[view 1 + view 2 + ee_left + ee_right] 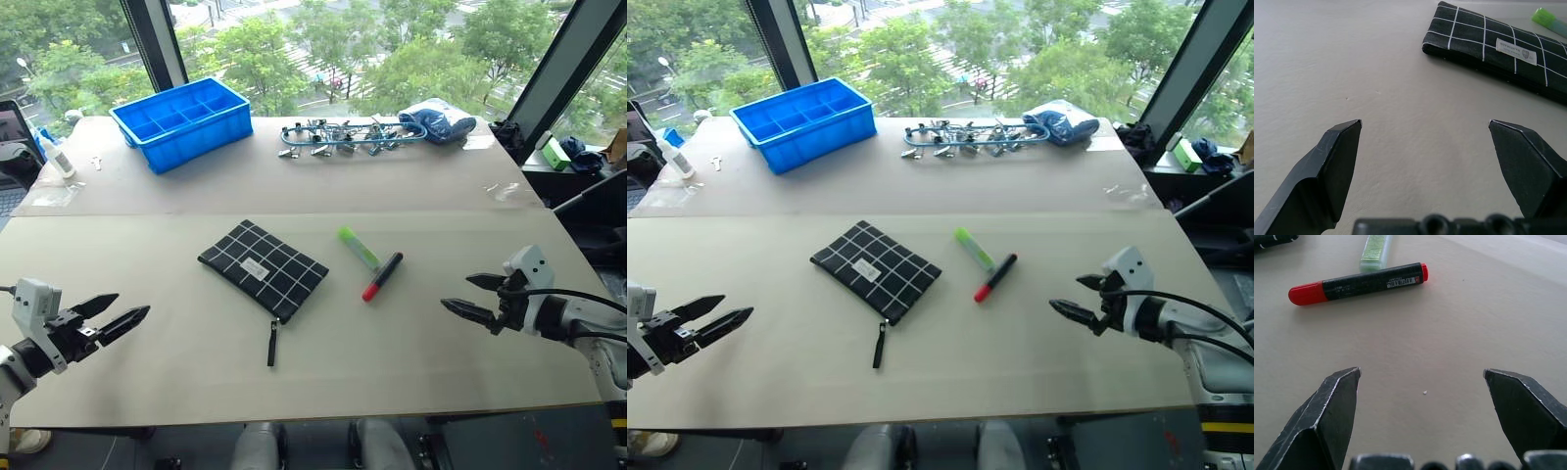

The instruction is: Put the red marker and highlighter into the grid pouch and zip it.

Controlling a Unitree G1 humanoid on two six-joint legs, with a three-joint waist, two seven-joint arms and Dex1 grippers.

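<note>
The grid pouch (263,267) lies flat near the middle of the table, its black zipper strap (272,345) trailing toward the front edge. Just right of it lie the light-green highlighter (359,247) and the red marker (382,276), the highlighter's near end touching the marker's body. My left gripper (116,315) hovers open at the front left, well away from the pouch (1498,46). At the front right my right gripper (468,296) is open, pointing toward the marker (1356,283) with nothing between its fingers.
A blue divided bin (182,121) stands at the back left. A pile of metal clips (338,137) and a blue cloth bundle (438,119) lie at the back. A small white bottle (56,157) stands at the far left edge.
</note>
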